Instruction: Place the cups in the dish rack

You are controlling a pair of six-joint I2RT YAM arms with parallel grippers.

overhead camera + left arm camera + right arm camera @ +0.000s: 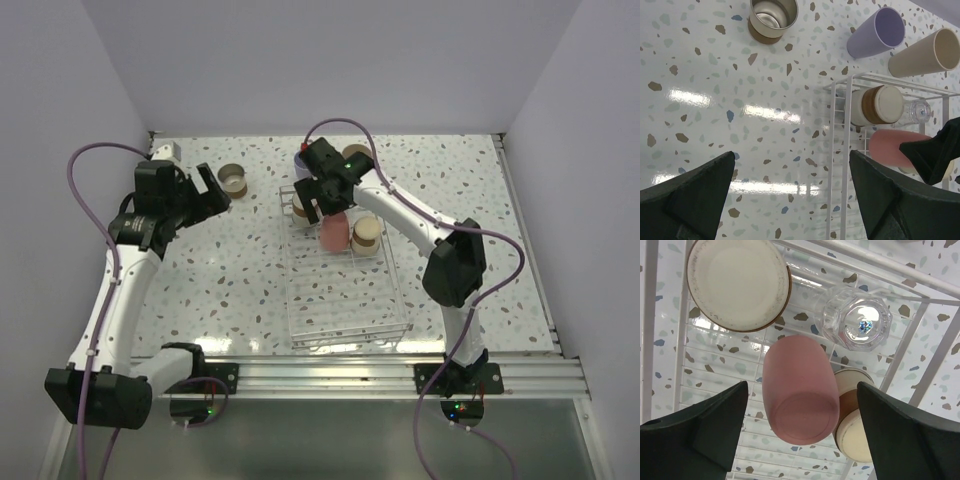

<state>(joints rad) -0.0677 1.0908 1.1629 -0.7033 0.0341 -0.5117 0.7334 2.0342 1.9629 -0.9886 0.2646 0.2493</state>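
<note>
hovering over the dish rack (pixel 345 305), the right gripper (pixel 801 407) spreads its fingers either side of the upturned coral cup (pixel 797 385), touching nothing; mouth-down probably suits draining. the left gripper (pixel 792 165) gapes above the table (pixel 715 100). its wrist view shows the lavender cup (pixel 877 32) and beige cup (pixel 927 52) outside the rack, which the right arm half-masks from above. the right wrist view best shows the clear cup (pixel 857 322).

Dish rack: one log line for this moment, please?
right claw open over coral cup in dish rack | left claw open | outside: lavender cup, beige cup, brown-grey cup
</note>
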